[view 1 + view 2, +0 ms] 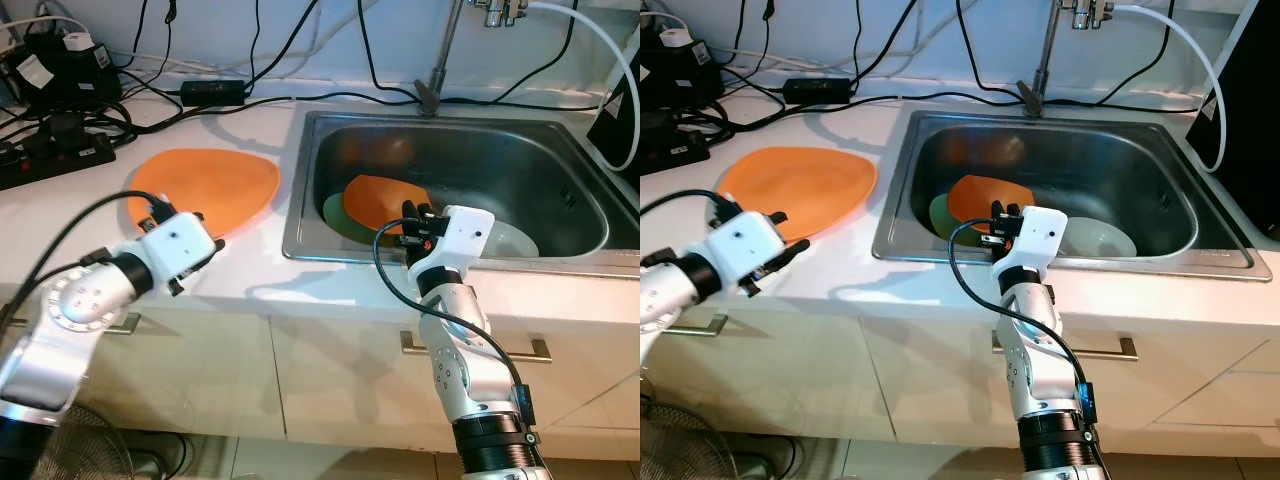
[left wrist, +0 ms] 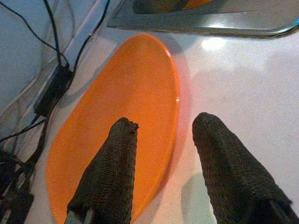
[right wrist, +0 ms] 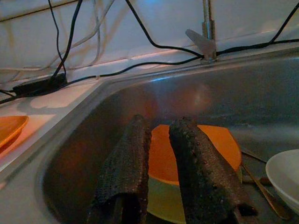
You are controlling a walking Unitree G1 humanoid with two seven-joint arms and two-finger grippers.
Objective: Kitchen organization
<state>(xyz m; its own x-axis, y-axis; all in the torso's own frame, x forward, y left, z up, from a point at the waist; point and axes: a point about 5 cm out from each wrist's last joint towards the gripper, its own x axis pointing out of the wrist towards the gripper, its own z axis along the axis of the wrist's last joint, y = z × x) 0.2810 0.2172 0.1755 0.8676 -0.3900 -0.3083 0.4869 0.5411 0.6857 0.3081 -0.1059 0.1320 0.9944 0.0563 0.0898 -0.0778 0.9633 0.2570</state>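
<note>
The left gripper [image 2: 161, 172], fingers parted, straddles the rim of the orange plate [image 1: 205, 188] on the desk [image 1: 250, 275] (likely light, stiff, slippery plastic, best pinched at that near edge).

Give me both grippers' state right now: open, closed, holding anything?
Left gripper: open, fingers either side of the orange plate rim on the counter, nothing held.
Right gripper: open, narrow gap, empty, at the sink front edge.

Black cables [image 1: 250, 60] and a black power adapter [image 1: 212, 90] are laid along the back of the white counter [image 1: 230, 270]. A power strip [image 1: 55, 155] is set at its far left. A white hose [image 1: 600, 50] is hung from the faucet [image 1: 440, 60].
</note>
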